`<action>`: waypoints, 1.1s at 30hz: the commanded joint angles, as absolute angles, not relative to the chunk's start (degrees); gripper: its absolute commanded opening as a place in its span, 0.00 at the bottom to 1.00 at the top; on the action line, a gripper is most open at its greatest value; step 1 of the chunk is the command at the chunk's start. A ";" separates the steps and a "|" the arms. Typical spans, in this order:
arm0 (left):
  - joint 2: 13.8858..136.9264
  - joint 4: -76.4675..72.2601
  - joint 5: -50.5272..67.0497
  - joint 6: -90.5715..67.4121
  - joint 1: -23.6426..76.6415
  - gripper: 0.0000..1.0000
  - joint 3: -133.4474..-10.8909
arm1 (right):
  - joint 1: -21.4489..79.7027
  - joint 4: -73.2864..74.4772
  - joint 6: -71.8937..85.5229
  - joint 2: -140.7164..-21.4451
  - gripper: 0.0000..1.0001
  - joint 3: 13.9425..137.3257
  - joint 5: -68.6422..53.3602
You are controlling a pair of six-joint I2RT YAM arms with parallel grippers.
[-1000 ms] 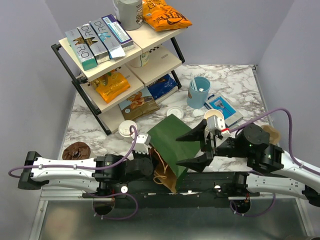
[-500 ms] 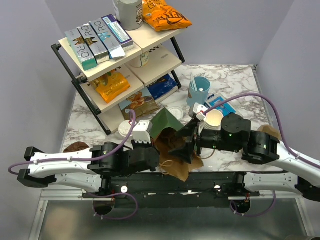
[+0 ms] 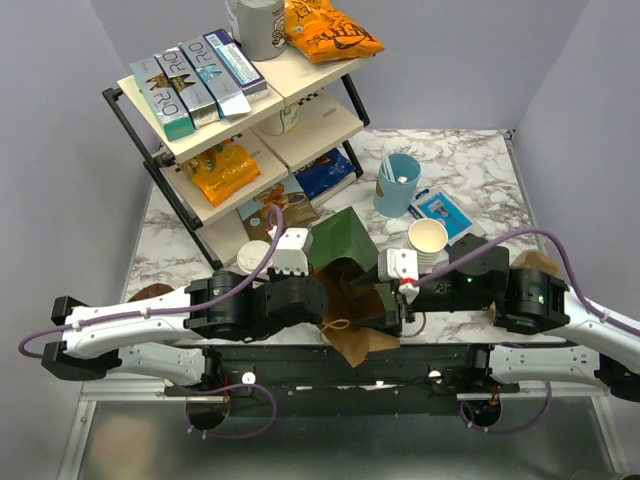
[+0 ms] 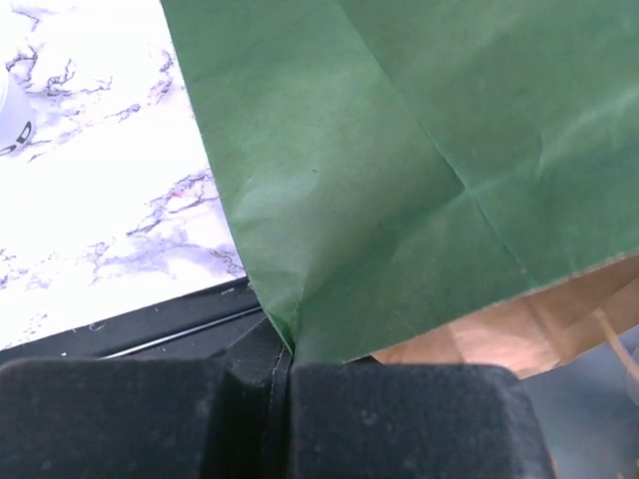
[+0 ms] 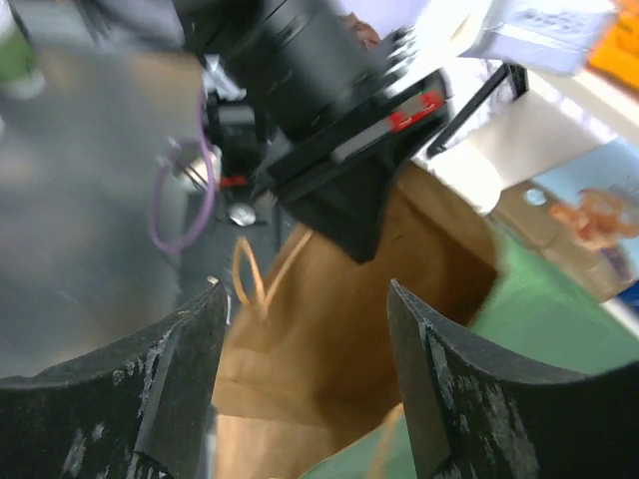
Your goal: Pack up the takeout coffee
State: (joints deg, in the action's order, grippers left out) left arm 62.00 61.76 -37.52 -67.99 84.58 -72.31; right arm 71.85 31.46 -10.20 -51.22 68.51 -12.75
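Note:
The takeout coffee (image 3: 249,256), a small cream cup under a white lid, stands at the foot of the shelf rack, just behind my left arm. A paper bag, green outside (image 3: 345,240) and brown inside (image 3: 352,300), lies open in the middle of the table. My left gripper (image 4: 290,369) is shut on the bag's green edge (image 4: 399,180) and holds it up. My right gripper (image 5: 305,369) is open at the bag's mouth (image 5: 329,319), its fingers (image 5: 170,384) either side of the brown opening with nothing between them.
A black-framed shelf rack (image 3: 215,110) with boxes and snack bags fills the back left. A light blue cup with white sticks (image 3: 397,183), a stack of lidless cream cups (image 3: 428,237) and a blue packet (image 3: 442,210) stand right of the bag. A brown cookie (image 3: 150,293) lies far left.
My right gripper turned at the bag's mouth, its jaws narrowing a little. The left gripper pulled the bag's edge up, so the brown inside shows.

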 commanded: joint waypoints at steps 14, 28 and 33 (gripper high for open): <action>60.74 52.57 -21.36 -52.56 75.85 0.00 -73.13 | 72.16 43.69 -37.26 -64.95 0.82 67.51 8.17; 57.31 48.51 -11.95 -41.49 69.61 0.00 -70.84 | 72.16 37.26 -52.82 -61.19 0.79 57.83 5.98; 56.43 49.04 -8.71 -37.45 68.91 0.00 -70.58 | 71.28 37.09 -53.96 -58.36 0.79 56.43 4.93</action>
